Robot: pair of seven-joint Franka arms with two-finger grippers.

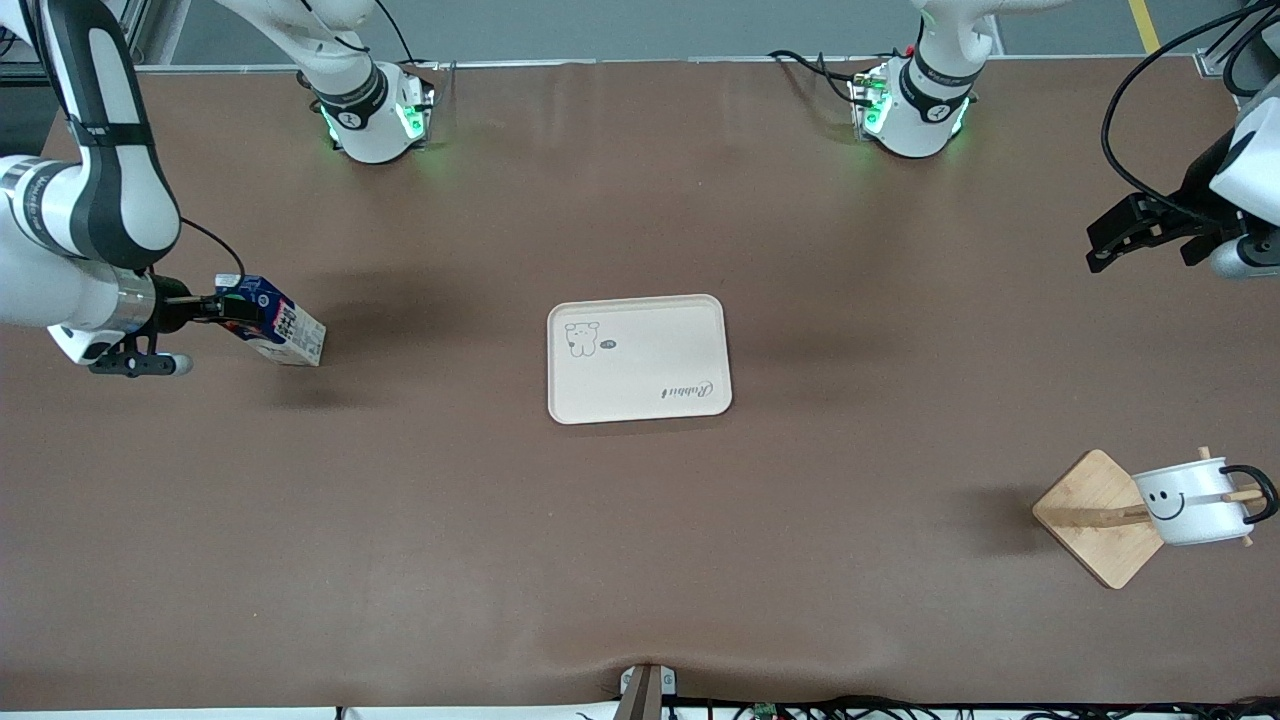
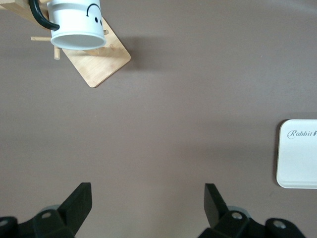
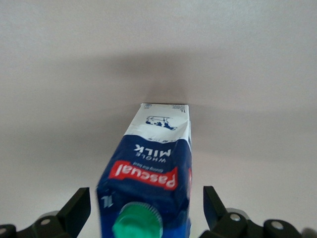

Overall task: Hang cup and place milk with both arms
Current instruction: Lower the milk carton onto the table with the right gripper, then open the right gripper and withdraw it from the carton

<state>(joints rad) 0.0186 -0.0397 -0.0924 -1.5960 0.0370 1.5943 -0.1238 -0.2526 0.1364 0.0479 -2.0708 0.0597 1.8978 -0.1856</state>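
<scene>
brown table [image 1: 640, 560]: right claw [image 3: 143, 208] open around standing milk [image 3: 148, 173].

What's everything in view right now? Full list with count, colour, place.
milk: one, dark-blue carton with green cap, standing on the table at the right arm's end, between the right gripper's open fingers
tray: one, cream, mid-table
cup: one, white with black handle and smiley face, hanging on the rack
rack: one, light wood, at the left arm's end, nearer the front camera than the tray
table: one, brown
right gripper: one, black, open, around the milk
left gripper: one, black, open, empty, over the table's left-arm end
</scene>
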